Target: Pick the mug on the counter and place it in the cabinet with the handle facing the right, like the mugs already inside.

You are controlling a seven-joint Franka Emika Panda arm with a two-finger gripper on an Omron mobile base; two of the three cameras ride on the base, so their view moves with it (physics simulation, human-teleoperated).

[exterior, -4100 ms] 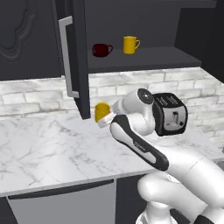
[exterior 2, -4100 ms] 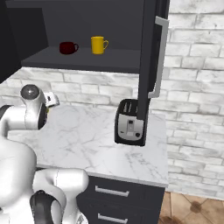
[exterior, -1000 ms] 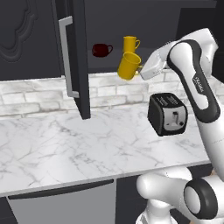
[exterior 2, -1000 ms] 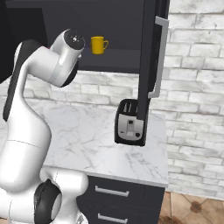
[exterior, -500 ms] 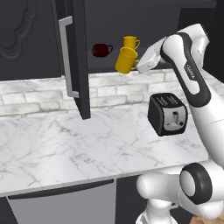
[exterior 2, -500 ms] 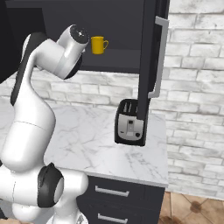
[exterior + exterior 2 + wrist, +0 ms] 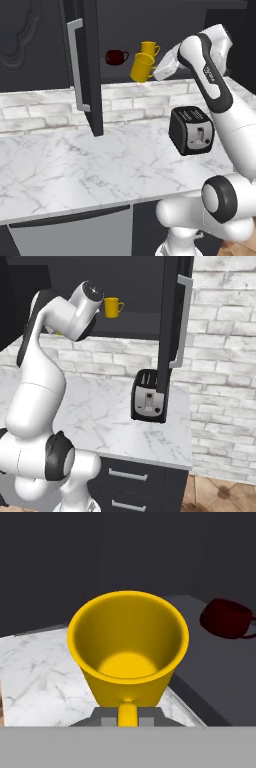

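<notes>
Three mugs in view: the golden-yellow mug [image 7: 142, 67] is held up in the air in front of the open cabinet [image 7: 150, 25], just left of and below the lemon-yellow mug [image 7: 149, 48] and right of the dark red mug [image 7: 116, 57], both sitting on the cabinet shelf [image 7: 200, 80]. Arm is raised high from its base, elbow bent sharply at top right, forearm reaching left toward the cabinet at shelf height, well above the counter [image 7: 75, 170]. Gripper [image 7: 157, 71] is clamped on the mug at its handle side; in the hand view the handle [image 7: 127, 713] sits between the finger tips at the bottom, mug mouth tilted toward the camera, dark red mug [image 7: 227, 618] off to its right on the shelf. Mug tilted, not upright. Cabinet door [image 7: 82, 65] stands open left of the mug, silver bar pull [image 7: 76, 65] on it. Black toaster [image 7: 192, 131] on the counter below the mug, to its right. Right base view: arm's upper joint [image 7: 82, 306] just left of the lemon-yellow mug [image 7: 112, 307].
</notes>
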